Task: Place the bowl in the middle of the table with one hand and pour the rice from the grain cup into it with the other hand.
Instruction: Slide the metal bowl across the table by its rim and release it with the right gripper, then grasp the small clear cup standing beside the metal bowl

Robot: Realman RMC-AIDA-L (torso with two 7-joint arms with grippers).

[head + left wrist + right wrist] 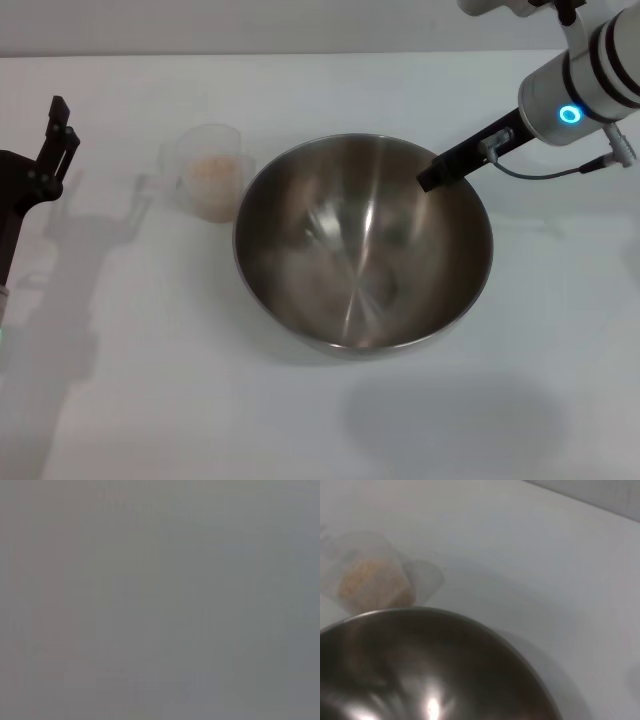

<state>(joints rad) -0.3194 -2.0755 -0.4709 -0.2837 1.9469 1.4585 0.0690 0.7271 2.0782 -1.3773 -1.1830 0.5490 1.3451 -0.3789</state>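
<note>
The stainless-steel bowl (363,243) stands upright on the white table (150,400), near its middle, and is empty. It fills the lower part of the right wrist view (435,670). My right gripper (432,180) reaches in from the upper right and sits at the bowl's far right rim, its dark tip over the rim. The clear grain cup (210,170) stands just left of the bowl with a low heap of rice (213,172) in it. The cup also shows in the right wrist view (370,575). My left gripper (58,130) hangs at the far left, apart from the cup.
The left wrist view shows only flat grey. The table's far edge (300,55) runs along the top of the head view. A grey cable (560,172) loops under the right wrist.
</note>
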